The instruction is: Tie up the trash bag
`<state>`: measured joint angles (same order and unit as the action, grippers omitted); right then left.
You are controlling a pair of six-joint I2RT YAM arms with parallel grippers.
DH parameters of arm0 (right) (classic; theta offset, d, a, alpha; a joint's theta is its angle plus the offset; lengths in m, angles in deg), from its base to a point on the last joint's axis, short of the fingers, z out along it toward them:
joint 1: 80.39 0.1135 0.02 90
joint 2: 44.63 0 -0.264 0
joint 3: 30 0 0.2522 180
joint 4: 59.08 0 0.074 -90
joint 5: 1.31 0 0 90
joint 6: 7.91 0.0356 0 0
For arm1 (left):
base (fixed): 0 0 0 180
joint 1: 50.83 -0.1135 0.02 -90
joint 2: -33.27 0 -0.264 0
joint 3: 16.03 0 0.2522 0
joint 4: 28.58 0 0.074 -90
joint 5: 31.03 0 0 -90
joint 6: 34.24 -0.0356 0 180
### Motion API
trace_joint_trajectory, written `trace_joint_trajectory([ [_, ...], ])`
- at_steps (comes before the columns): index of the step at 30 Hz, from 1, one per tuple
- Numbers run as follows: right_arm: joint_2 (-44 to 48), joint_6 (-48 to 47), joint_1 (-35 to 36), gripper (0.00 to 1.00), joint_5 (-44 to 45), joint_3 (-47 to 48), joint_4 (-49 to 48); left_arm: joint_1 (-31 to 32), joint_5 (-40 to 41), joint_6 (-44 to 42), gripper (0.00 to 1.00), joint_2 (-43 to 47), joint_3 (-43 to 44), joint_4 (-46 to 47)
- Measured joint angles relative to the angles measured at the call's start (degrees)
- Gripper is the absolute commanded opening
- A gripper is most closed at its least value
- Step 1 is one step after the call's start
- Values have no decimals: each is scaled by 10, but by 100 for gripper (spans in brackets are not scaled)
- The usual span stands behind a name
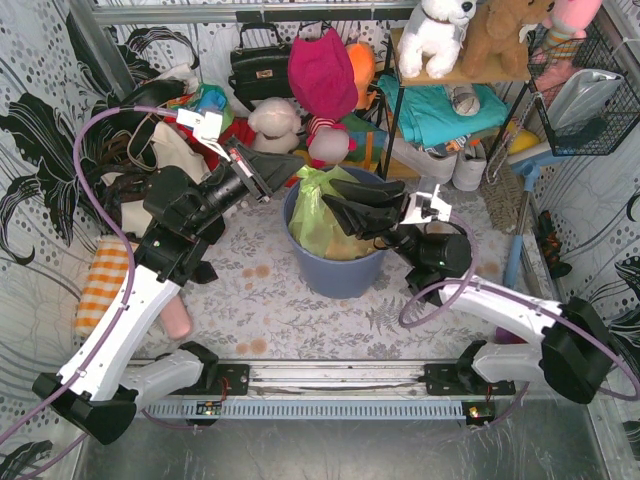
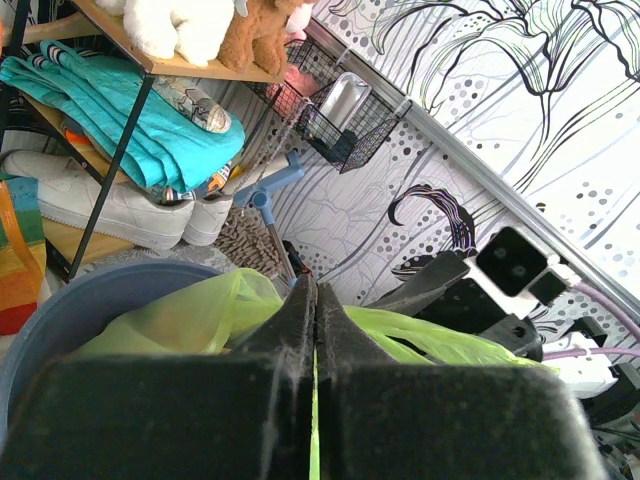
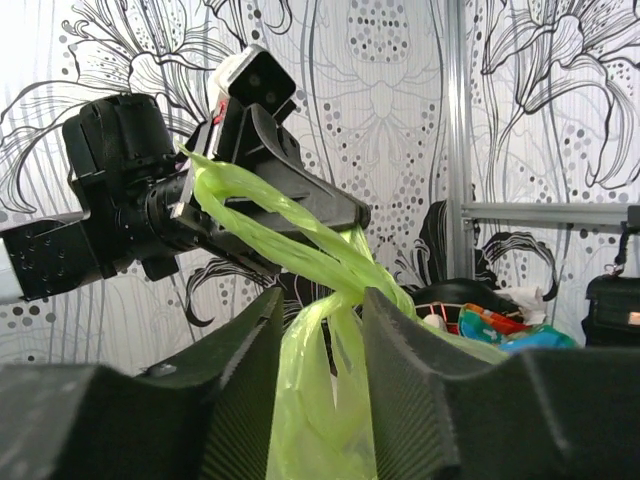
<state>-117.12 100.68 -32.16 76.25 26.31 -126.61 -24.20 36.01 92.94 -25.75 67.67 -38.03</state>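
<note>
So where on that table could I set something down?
The bare tabletop in front of the blue bin, between the left arm, the right arm and the near rail, is free. Behind the bin it is crowded: handbag, plush toys, shelf.

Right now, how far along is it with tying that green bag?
Done: the top of the trash bag is gathered above the bin, strands twisted and crossed. In hand: the left gripper is shut on one taut strand; the right gripper stands open around the neck. Left: pulling a tight knot; none yet.

Trash bag point(image 1: 318, 215): thin light-green plastic, upright in blue bin point(image 1: 335, 275), top twisted into crossed strands.
</note>
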Motion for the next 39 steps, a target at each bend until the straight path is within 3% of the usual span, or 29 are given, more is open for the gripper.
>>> trace_joint_trajectory([
  [8,51,-70,0,58,0,14,114,0,-5,0,0,-9,6,5],
  [15,23,-102,0,58,19,61,163,0,-14,1,0,-14,12,12],
  [19,1,-108,0,43,32,81,172,0,-16,0,0,-14,14,14],
  [25,-11,-120,0,0,48,84,177,0,-20,0,1,-14,14,15],
  [26,-12,-121,0,0,50,84,177,0,-21,1,6,-15,14,16],
  [29,-12,-122,0,0,52,84,177,0,-22,1,41,-16,15,17],
  [31,-12,-122,0,0,52,84,177,0,-21,1,56,-18,18,18],
  [34,-12,-122,0,0,52,84,177,0,-13,4,64,-18,20,17],
  [39,-12,-120,0,0,52,84,177,0,6,12,69,-12,10,17],
])
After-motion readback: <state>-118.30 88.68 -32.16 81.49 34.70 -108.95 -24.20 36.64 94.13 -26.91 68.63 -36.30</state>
